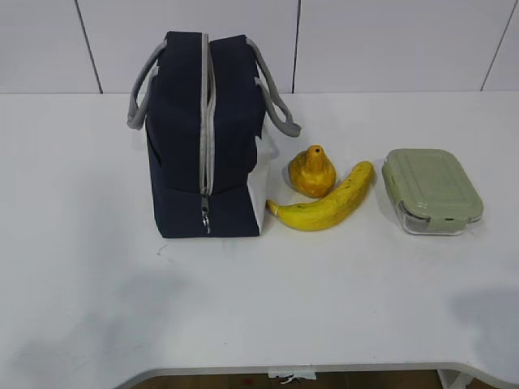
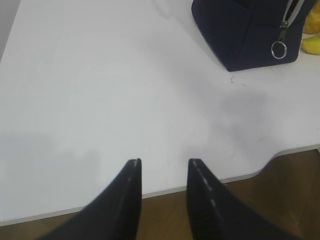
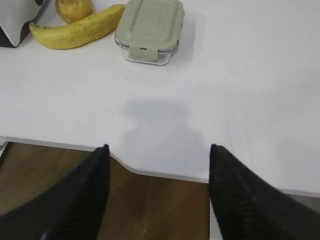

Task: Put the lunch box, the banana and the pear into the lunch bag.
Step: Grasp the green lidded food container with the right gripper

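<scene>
Navy fabric lunch bag (image 1: 207, 138) is standing unzipped on white table (image 1: 81, 267); beside it, squat pear (image 1: 312, 171) touching curved banana (image 1: 328, 204), ribbed-lidded lunch box (image 1: 431, 191) sitting apart. Left gripper (image 2: 164, 165) and right gripper (image 3: 157, 149) are hovering open, empty.

Left wrist view crops the bag (image 2: 240, 35) at 1 o'clock; right wrist view crops the pear (image 3: 74, 9) at 11.

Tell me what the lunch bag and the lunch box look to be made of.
The tall navy lunch bag: matte woven fabric, judging by its soft creased sides and limp grey strap handles, with a grey zipper and shiny, probably metal ring pull. The rounded-square lunch box: a clear glossy base, glass or plastic, under a pale sage-green ribbed lid, likely matte plastic.
</scene>
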`<state>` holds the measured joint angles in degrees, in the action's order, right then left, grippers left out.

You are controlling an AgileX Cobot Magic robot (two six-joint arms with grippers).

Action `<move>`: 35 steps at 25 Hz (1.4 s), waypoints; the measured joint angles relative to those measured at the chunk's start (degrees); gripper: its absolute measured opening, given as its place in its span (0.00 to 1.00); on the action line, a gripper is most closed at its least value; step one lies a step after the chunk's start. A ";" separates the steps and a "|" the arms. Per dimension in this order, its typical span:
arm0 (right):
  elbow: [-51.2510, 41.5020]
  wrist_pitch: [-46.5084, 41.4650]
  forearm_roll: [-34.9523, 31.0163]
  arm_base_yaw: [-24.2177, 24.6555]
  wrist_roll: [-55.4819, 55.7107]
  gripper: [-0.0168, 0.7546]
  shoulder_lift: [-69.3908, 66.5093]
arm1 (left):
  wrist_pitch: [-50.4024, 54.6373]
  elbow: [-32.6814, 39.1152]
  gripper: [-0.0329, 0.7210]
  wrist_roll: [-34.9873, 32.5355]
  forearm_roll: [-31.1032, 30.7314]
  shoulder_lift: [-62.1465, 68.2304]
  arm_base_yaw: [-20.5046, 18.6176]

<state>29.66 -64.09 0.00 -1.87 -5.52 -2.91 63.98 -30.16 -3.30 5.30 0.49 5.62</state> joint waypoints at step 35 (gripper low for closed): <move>30.71 11.97 -4.95 5.67 6.19 0.65 -71.76 | -0.34 0.00 0.36 0.00 3.23 0.00 0.00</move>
<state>60.37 -52.13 -4.95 3.80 0.67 -74.67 63.64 -30.16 -3.30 8.52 0.49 5.62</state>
